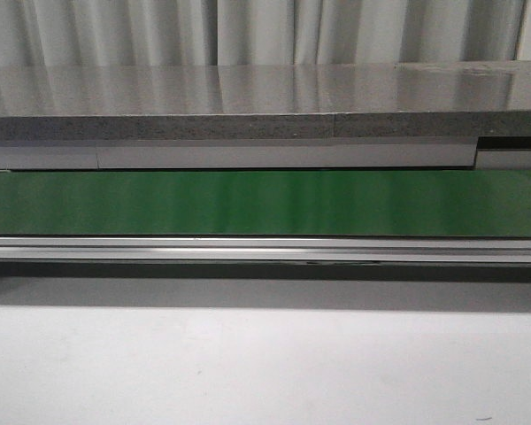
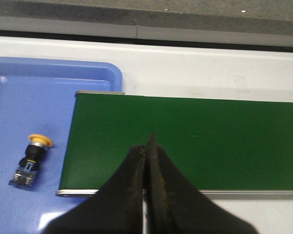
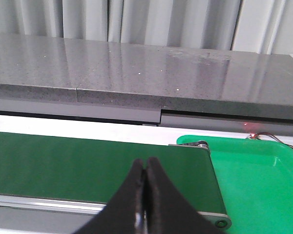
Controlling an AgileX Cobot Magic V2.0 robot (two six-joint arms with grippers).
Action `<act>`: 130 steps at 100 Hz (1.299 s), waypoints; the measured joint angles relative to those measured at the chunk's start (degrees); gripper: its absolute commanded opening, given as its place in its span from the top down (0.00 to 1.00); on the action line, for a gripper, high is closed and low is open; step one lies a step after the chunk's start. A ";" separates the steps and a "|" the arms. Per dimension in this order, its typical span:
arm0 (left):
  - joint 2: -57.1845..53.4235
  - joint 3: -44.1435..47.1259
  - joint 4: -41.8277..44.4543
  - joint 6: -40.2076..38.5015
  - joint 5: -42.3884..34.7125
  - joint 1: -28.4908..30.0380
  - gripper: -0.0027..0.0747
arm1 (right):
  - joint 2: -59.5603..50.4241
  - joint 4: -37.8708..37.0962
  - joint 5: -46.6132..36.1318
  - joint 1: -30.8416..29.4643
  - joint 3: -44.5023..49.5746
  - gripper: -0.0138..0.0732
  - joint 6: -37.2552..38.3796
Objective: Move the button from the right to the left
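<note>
The button point(image 2: 32, 159), a yellow-orange cap on a black body, lies on its side in the blue tray point(image 2: 49, 80) at the left end of the green belt point(image 2: 185, 141). My left gripper point(image 2: 148, 146) is shut and empty, hovering over the belt's near edge, apart from the button. My right gripper point(image 3: 145, 168) is shut and empty over the belt's right end point(image 3: 88, 163), beside the green tray point(image 3: 254, 175). No gripper and no button show in the front view.
The green belt point(image 1: 265, 202) runs across the front view with a metal rail point(image 1: 265, 250) before it and a grey stone counter point(image 1: 248, 97) behind. White tabletop point(image 1: 265, 363) lies in front. The green tray shows no objects in its visible part.
</note>
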 measured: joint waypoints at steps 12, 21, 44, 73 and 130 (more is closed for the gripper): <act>-5.14 3.34 -0.14 0.00 -1.85 -2.74 0.99 | 0.00 0.00 0.00 0.00 0.00 0.92 0.00; -9.12 6.15 -0.14 0.00 -3.24 -3.74 0.99 | 0.00 0.00 0.00 0.00 0.00 0.92 0.00; -18.44 13.44 -0.23 0.00 -4.49 -4.16 0.99 | 0.00 0.00 0.00 0.00 0.00 0.92 0.00; -27.21 20.29 -0.50 0.00 -4.58 -4.16 0.99 | 0.00 0.00 0.00 0.00 0.00 0.92 0.00; -38.06 35.63 -0.50 1.00 -19.19 -10.59 0.99 | 0.00 0.00 0.00 0.00 0.00 0.92 0.00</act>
